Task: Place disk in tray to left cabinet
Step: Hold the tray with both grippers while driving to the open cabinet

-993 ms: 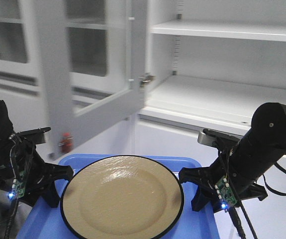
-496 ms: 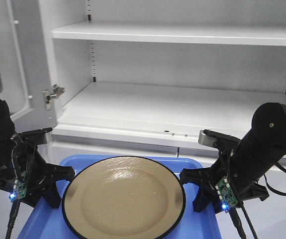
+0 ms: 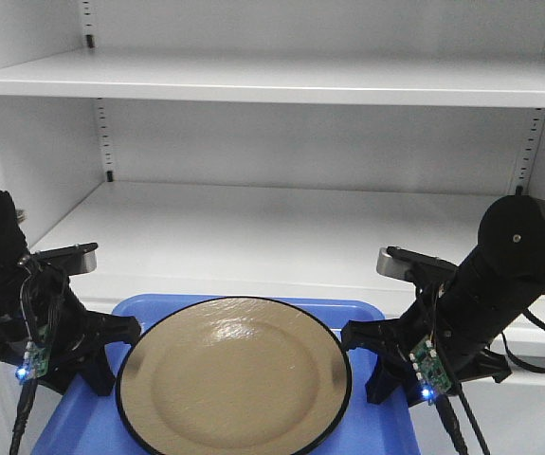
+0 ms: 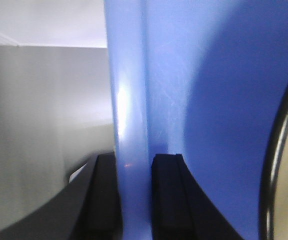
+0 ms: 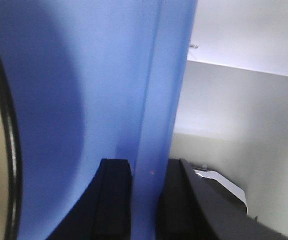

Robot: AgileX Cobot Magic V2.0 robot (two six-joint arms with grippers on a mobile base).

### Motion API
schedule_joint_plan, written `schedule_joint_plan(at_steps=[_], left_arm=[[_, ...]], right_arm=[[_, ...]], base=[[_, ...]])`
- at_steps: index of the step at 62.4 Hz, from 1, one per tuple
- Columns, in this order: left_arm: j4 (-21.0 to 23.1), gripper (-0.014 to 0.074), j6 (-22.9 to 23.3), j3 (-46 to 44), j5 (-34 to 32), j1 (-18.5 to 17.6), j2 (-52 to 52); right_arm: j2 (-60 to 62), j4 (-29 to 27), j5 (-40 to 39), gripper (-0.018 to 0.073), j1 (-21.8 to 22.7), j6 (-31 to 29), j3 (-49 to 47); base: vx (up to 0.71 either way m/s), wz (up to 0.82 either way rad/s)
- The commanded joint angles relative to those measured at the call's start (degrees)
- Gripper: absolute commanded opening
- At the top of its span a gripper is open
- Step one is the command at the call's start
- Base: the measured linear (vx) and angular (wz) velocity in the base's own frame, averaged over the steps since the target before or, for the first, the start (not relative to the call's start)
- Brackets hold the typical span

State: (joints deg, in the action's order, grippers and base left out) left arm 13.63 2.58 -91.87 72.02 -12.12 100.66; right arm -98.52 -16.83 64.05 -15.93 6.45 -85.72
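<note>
The tan disk (image 3: pixel 234 374) with its black rim lies in the blue tray (image 3: pixel 359 309), which I hold up between both arms in front of the left cabinet (image 3: pixel 281 223). My left gripper (image 3: pixel 109 349) is shut on the tray's left rim (image 4: pixel 131 125), one finger (image 4: pixel 166 195) inside and one outside. On the opposite side, my right gripper (image 3: pixel 372 358) is shut on the right rim (image 5: pixel 156 120), its fingers (image 5: pixel 116 200) pinching the wall. The disk's black edge (image 4: pixel 276 150) shows at the right of the left wrist view, and the disk's edge (image 5: pixel 8 150) at the left of the right wrist view.
The cabinet's lower white shelf (image 3: pixel 291 227) lies straight ahead, just beyond the tray's far rim. An upper shelf (image 3: pixel 281 81) spans above it. Peg-hole strips (image 3: pixel 101 133) run up the back corners. The shelf's front edge (image 3: pixel 253 282) sits near the tray.
The view has swung to the right: the glass door and its hinge have left the frame and the open shelves now fill it. Tray, disk and both grippers keep the same hold.
</note>
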Motion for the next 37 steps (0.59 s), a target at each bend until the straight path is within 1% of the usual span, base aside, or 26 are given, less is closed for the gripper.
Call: schedule_joint_plan(at_steps=[1,18,37], left_arm=[[1.52,0.0,0.07,-2.08,-0.46,-0.24,-3.03],[1.52,0.0,0.07,-2.08,-0.46,-0.24,-3.03],[1.52,0.0,0.07,-2.08,-0.52,-0.24,-3.03]], right_arm=[[3.23,-1.41,-1.28,-0.0002,-0.03,-0.96,-2.17],[3.23,-1.41,-1.28,-0.0002,-0.03,-0.96,-2.17],[3.23,-1.41,-1.28,-0.0002,-0.03,-0.96,-2.17]], base=[[0.28,-0.18],[0.25,-0.18],[0.19,-0.14]])
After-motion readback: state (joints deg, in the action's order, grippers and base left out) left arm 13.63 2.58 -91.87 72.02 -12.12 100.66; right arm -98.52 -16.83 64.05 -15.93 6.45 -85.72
